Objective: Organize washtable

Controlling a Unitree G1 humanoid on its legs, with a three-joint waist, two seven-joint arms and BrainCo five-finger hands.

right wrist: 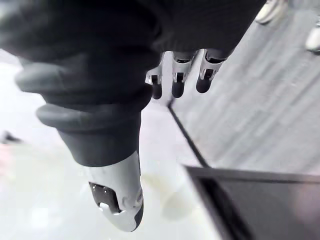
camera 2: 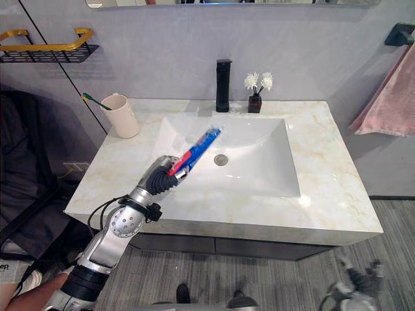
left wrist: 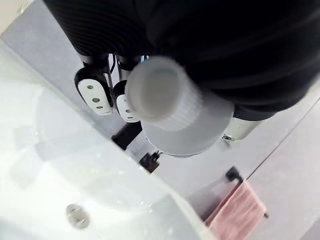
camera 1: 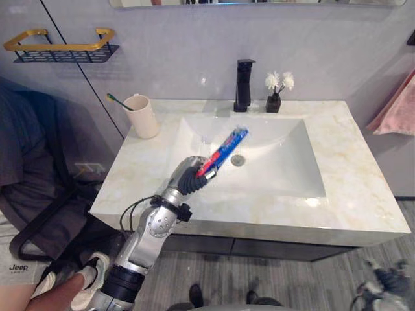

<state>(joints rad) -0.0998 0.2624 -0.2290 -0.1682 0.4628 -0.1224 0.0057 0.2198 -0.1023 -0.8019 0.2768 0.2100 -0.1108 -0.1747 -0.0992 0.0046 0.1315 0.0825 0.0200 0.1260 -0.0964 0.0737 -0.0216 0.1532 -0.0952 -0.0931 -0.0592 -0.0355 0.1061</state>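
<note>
My left hand (camera 1: 190, 175) is shut on a blue and red toothpaste tube (camera 1: 227, 148), held tilted above the left side of the white basin (camera 1: 285, 162). The tube's far end points toward the black faucet (camera 1: 244, 84). In the left wrist view the tube's white ribbed cap (left wrist: 160, 95) sticks out toward the camera, with fingers (left wrist: 95, 95) curled beside it. A beige cup (camera 1: 143, 116) with a green toothbrush (camera 1: 117, 100) stands on the marble counter (camera 1: 363, 188) at the back left. My right hand (camera 2: 364, 280) hangs low near the floor at the lower right, fingers (right wrist: 175, 80) relaxed and holding nothing.
A small dark vase of white flowers (camera 1: 277, 91) stands right of the faucet. A pink towel (camera 1: 397, 109) hangs on the right wall. A gold-railed black shelf (camera 1: 61, 48) is on the left wall. A person's leg and shoe (camera 1: 81, 282) show at lower left by a dark chair.
</note>
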